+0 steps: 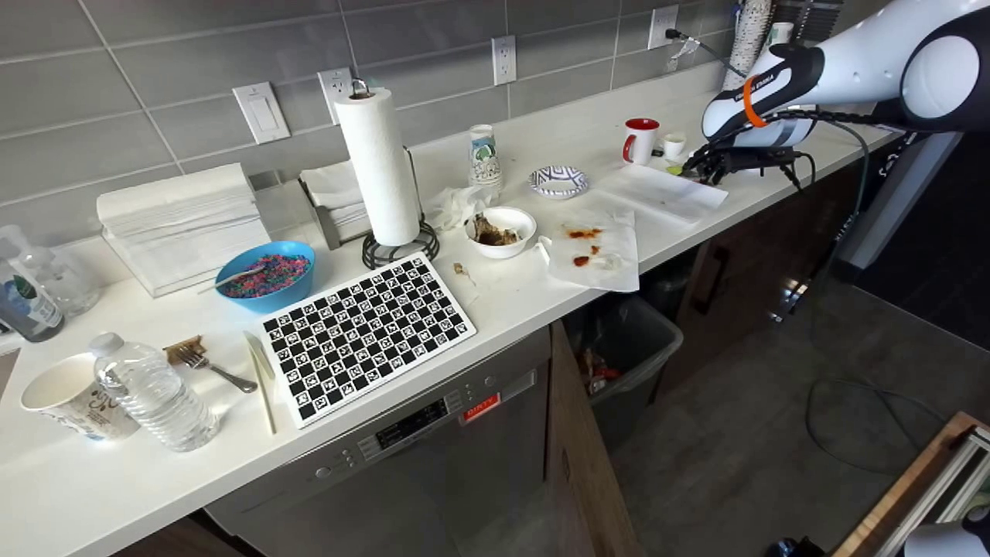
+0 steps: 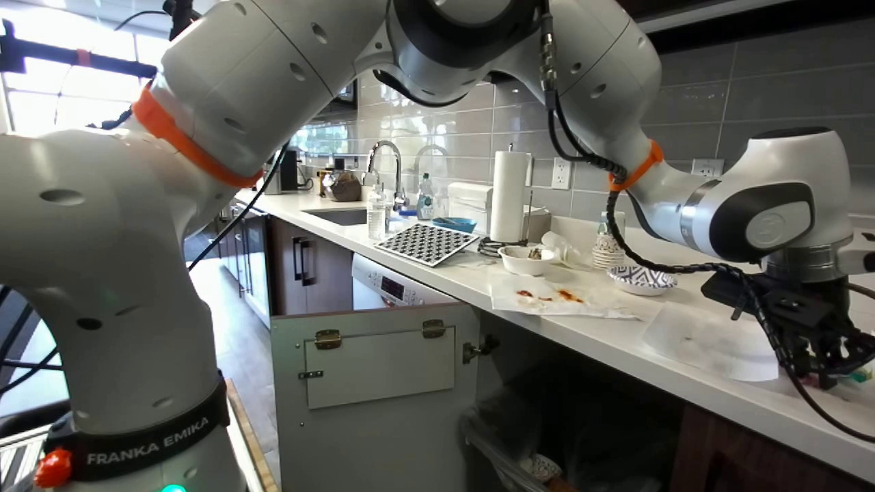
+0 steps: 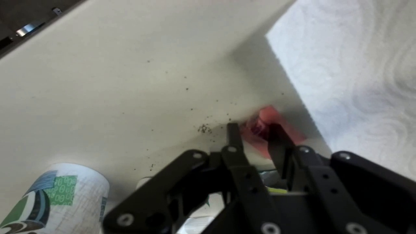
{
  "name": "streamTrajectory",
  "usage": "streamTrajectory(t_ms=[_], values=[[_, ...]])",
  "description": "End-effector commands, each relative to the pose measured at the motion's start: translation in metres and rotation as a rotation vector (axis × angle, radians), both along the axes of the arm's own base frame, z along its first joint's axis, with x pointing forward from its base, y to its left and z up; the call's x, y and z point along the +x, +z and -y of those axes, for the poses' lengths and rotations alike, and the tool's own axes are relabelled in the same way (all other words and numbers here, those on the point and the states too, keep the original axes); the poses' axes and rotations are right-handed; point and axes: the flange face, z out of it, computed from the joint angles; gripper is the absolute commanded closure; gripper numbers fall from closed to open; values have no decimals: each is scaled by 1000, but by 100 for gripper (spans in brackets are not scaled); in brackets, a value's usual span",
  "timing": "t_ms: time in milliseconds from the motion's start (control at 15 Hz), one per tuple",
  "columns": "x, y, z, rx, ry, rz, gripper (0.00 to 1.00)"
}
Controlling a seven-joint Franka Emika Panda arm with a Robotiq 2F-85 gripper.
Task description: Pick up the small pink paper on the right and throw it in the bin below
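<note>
The small pink paper [image 3: 268, 114], crumpled and folded, lies on the white counter in the wrist view. My gripper [image 3: 255, 128] reaches down around it with its jaws partly apart. One fingertip stands at the paper's edge, and the other crosses in front of it and hides part. A gap shows between the fingers with paper in it; no firm grip is visible. In an exterior view the gripper [image 1: 702, 166] is low over the counter's far end, with the paper hidden there. The dark bin [image 1: 638, 340] with its liner stands below the counter, some rubbish inside.
A white paper towel [image 3: 354, 74] lies beside the pink paper. A printed paper cup [image 3: 74, 195] stands near the gripper. Close by are a red-and-white mug [image 1: 640, 143] and a small white cup [image 1: 674, 145]. An opened cabinet door [image 2: 376, 424] sticks out by the bin.
</note>
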Motion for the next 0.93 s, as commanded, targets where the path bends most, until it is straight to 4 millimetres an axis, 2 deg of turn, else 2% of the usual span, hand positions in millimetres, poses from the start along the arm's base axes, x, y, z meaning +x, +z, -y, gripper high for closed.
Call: streamTrajectory(t_ms=[0, 467, 600, 867], values=[[3, -3, 4, 19, -10, -17, 99], [-1, 2, 9, 27, -21, -7, 99], [-4, 7, 11, 29, -25, 0, 99], [-10, 29, 11, 37, -20, 34, 99]])
